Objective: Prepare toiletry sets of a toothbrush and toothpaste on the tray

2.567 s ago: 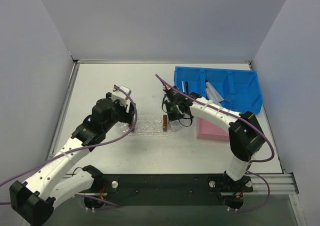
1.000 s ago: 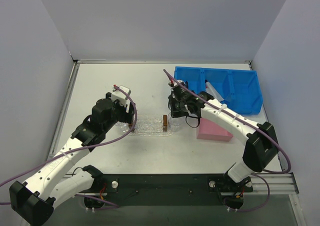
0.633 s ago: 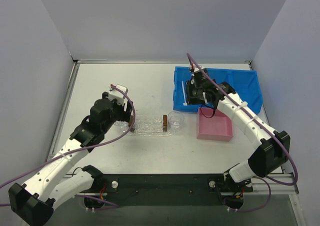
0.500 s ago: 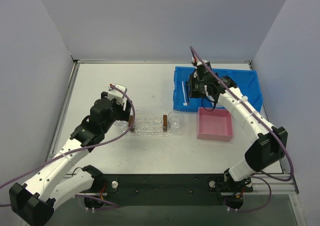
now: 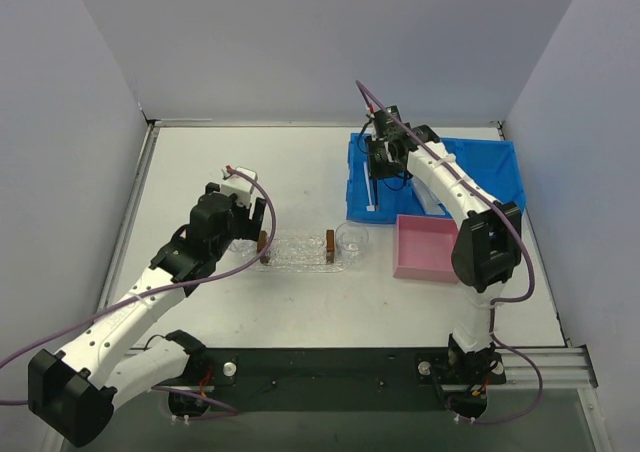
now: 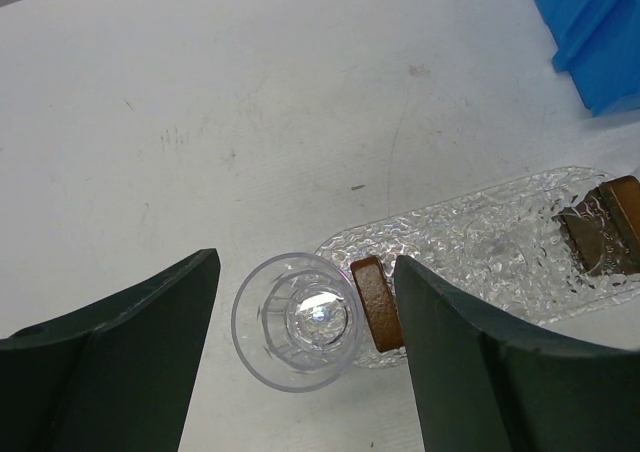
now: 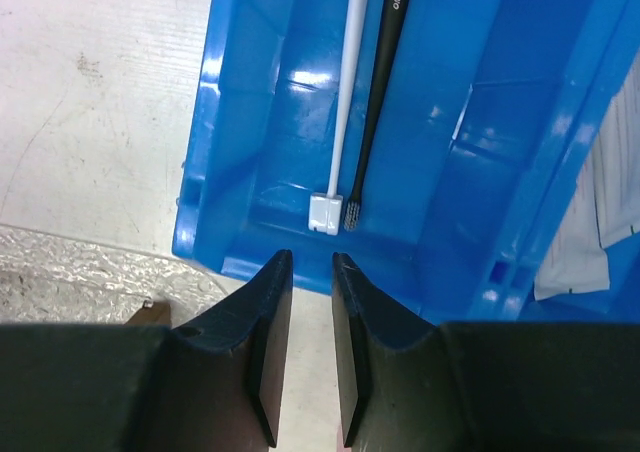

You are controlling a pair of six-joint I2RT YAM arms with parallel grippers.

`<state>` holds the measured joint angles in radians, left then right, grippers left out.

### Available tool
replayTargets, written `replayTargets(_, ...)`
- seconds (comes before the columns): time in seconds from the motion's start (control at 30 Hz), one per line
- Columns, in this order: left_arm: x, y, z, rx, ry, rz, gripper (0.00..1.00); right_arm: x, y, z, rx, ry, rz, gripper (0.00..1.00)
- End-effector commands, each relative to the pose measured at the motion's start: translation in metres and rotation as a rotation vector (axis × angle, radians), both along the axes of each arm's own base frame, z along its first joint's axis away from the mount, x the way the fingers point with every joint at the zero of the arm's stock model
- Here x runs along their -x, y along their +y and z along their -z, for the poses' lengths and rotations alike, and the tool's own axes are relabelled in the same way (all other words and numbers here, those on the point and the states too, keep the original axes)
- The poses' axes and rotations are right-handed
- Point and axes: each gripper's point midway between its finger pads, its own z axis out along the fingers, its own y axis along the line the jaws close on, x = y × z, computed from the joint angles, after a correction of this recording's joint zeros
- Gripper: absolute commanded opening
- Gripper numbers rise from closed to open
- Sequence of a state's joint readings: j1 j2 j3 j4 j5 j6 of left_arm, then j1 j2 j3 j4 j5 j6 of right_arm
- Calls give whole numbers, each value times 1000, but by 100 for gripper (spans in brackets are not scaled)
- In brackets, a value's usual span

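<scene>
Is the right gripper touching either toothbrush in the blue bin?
Apart. The right wrist view shows bare blue bin floor between the right gripper and the heads of the white toothbrush and black toothbrush.

Clear pebbled plastic tray (image 6: 480, 237), glossy blue plastic bin (image 7: 250, 122)

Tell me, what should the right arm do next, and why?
Probably open wider and drop onto the white toothbrush. The right gripper hangs above the bin, jaws barely apart and empty; that brush lies there beside the black toothbrush, and the tray holds none.
</scene>
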<state>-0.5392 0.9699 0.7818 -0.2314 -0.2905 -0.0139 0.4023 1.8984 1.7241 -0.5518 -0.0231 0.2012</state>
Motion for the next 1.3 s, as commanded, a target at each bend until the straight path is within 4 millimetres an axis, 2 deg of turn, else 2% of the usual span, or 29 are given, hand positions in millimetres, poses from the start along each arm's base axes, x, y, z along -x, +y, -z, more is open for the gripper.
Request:
replayTargets(0.0,-8,-1,-12,19,-45,-2,81,-8,1,-8,9,-10,-7,19)
replayTargets(0.07,-8,-3,-13,24,-46,3,81,-10,2,-5,11,-4,-7,19)
replayTargets(0.17,-8,-3,-13,35,-43,6,81,-9,-8,-7,9,-2,13,19)
replayTargets(0.27,-8,-2,-12,33,-42,1,81,-6,-21,-24,-15,-35,39,19)
replayTargets(0.33,-9,0,-12,30,-42,-7,81,-6,-37,-41,-34,-71,63,21)
replayTargets(0.4,-10,1,-12,30,-43,-13,81,-5,-52,-44,-44,-76,84,22)
replayTargets(0.47,-10,3,-12,30,-44,-18,81,-8,-79,-48,-50,-85,140,22)
replayTargets(0.6,-11,4,-11,27,-41,-22,81,-8,-111,-32,-94,-40,189,23)
replayTargets(0.67,-12,4,-11,29,-40,-21,81,-13,-129,-16,-62,-8,209,23)
replayTargets(0.77,-12,3,-9,27,-33,-18,81,-19,-139,6,-13,30,190,27)
replayTargets(0.93,-13,4,-6,21,-27,-22,81,-32,-141,40,27,79,144,33)
replayTargets(1.27,-15,3,-2,11,-14,-21,81,-44,-138,88,66,137,11,38)
